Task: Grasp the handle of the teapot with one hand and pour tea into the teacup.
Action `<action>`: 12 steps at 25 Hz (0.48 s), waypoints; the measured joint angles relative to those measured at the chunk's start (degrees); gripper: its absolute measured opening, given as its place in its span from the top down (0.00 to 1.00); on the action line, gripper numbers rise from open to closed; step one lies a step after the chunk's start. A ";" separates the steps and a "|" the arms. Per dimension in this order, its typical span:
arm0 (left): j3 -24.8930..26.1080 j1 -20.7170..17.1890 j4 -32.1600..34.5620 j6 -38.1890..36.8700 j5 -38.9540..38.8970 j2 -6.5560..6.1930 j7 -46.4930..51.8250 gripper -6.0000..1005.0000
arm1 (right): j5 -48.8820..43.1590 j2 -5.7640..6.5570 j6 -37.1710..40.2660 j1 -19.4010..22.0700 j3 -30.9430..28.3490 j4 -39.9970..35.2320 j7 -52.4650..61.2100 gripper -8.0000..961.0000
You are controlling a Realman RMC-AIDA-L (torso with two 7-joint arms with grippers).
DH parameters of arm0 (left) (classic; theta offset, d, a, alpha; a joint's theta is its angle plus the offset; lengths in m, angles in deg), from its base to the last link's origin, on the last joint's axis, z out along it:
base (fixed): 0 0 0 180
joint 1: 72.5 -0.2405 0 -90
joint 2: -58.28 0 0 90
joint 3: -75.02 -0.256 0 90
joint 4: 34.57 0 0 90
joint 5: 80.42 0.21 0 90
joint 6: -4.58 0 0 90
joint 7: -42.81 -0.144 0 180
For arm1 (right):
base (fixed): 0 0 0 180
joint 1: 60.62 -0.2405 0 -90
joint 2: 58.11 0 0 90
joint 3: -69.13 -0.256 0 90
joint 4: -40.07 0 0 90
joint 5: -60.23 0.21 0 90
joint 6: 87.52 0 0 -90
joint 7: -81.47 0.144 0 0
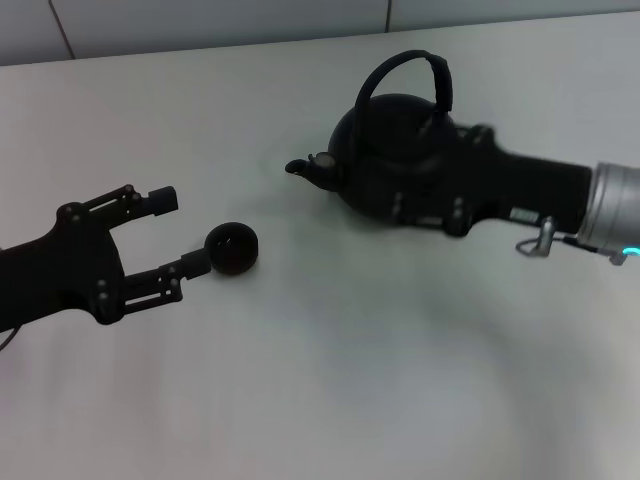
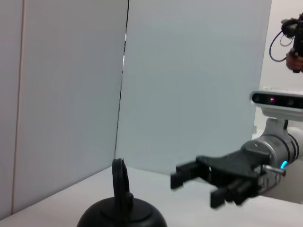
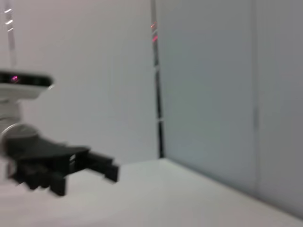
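Where right gripper [image 1: 400, 190] overlaps teapot [image 1: 385, 140], fingers indistinct.

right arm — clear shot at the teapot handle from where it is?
Probably yes. The right gripper hovers clear of the near side of the teapot, and the handle arches free above it with nothing over it. The left gripper is far off by the teacup.
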 joint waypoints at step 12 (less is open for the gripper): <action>2.88 -0.65 -0.86 -3.07 -0.06 0.17 -0.72 0.21 | -2.70 -0.21 1.74 0.31 0.28 -0.98 0.28 0.25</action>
